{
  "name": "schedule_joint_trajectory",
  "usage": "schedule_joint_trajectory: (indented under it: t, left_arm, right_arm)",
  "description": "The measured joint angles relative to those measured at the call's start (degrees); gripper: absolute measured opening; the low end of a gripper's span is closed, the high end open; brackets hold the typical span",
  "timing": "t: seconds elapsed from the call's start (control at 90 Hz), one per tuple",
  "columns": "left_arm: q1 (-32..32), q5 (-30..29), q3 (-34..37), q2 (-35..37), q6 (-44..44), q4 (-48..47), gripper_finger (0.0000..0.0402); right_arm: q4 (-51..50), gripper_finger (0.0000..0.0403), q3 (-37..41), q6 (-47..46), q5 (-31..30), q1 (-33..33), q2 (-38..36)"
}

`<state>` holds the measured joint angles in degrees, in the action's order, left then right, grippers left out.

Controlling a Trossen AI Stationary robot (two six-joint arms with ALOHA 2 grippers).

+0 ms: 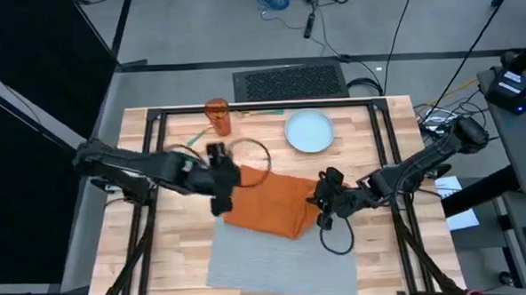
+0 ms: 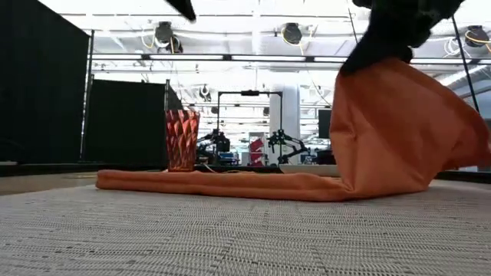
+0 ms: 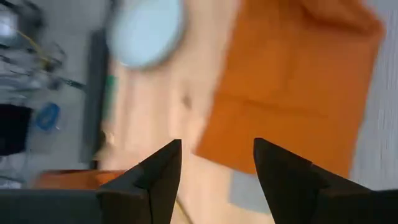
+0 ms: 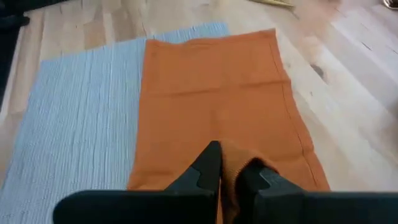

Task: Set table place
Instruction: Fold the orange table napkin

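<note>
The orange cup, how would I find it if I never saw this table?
Start at the light wooden butcher-block table and look to its far edge, near the black floor mat. Left of the round pale blue plate stands the faceted, see-through orange tumbler. It is upright and ridged, unlike the flat orange cloth napkin.

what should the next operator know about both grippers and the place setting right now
Right gripper: shut on the orange napkin, lifting its right edge; the rest lies across the far end of the grey placemat.
Left gripper: open, empty, hovering at the napkin's left edge.
Table: plate and orange cup stand at the far side, off the placemat.
Done: placemat is laid flat at the near edge.
Left: napkin not yet placed; plate and cup probably still need moving to the placemat.
</note>
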<state>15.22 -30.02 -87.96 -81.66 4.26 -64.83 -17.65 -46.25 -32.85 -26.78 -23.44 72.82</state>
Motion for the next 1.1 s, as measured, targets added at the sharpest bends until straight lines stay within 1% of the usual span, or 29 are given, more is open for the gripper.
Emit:
schedule_joint_trajectory:
  t: [0.122,0.244,0.333,0.533,0.711,0.8,0.867,1.0,1.1]
  left_arm:
    - [0.66,-3.27,-2.93,4.59,2.94,-5.27,0.0184]
    - [0.93,-5.95,-4.19,8.68,6.63,-10.27,0.0184]
    - [0.95,-7.23,-4.24,10.7,9.11,-13.25,0.0184]
    - [0.95,-7.67,-4.24,11.86,13.1,-19.55,0.0184]
    - [1.14,-7.65,-4.24,11.86,15.22,-25.22,0.0184]
    - [1.41,-7.49,-4.24,12.37,15.43,-25.17,0.0184]
    - [1.81,-7.14,-4.24,13.14,15.68,-25.19,0.0184]
    - [1.82,-7.01,-4.24,15.47,16.44,-25.21,0.0184]
    - [1.82,-6.93,-4.22,16.9,17.12,-25.18,0.0184]
  right_arm:
    - [0.38,0.0,-2.93,4.74,2.67,2.31,0.43]
    - [3.17,0.0,-6.31,10.16,8.25,4.85,3.17]
    - [6.49,0.0,-9.09,14.11,13.21,6.72,6.99]
    - [6.91,0.0,-16.89,19.44,21.48,10.82,18.03]
    - [6.97,0.0,-24.61,24.32,26.47,13.08,26.55]
    - [7.12,0.0,-27.9,26.5,27.59,14.25,28.99]
    - [7.37,0.0,-29.88,27.42,29.93,15.4,30.35]
    - [7.21,0.0,-31.98,28.15,32.22,17.05,32.29]
    - [8.43,0.0,-32.16,28.11,35.27,18.09,32.72]
